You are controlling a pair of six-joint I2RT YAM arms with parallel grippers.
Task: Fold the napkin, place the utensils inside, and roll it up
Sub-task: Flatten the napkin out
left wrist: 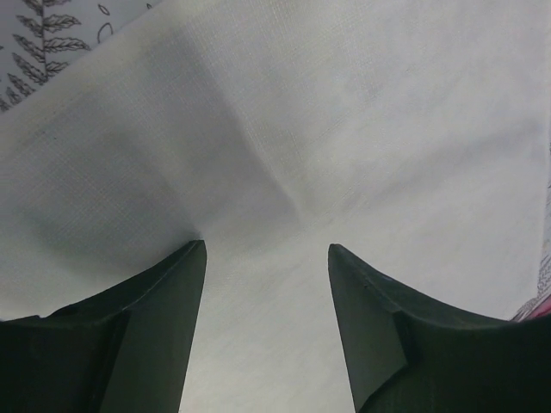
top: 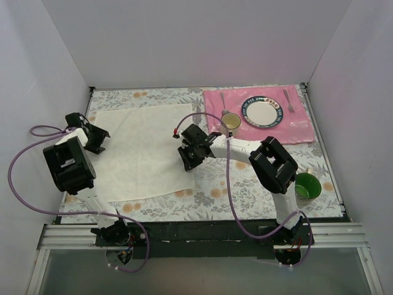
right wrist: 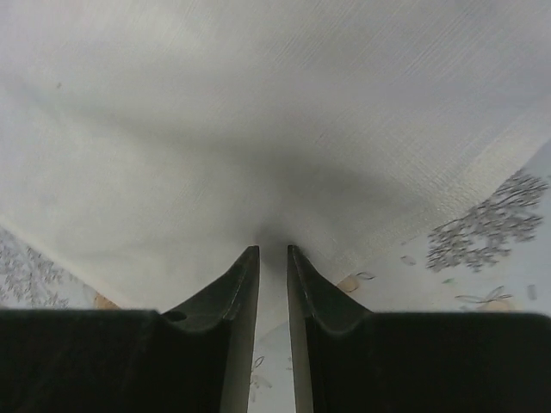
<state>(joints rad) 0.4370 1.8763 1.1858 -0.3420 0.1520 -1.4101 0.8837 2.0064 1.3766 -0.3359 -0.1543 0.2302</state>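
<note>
Top external view: the napkin [top: 140, 150] lies on the desk's [top: 245, 187] left half, its right edge just under the narrow right end effector [right wrist: 273, 251]; the wide left end effector [left wrist: 267, 248] should pinch before lifting.

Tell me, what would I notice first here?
A big off-white napkin lies spread on the flowery table. The right end effector is just over its right edge, while the left end effector hangs open over its left side. Far right sits a pink placemat with a plate.
</note>
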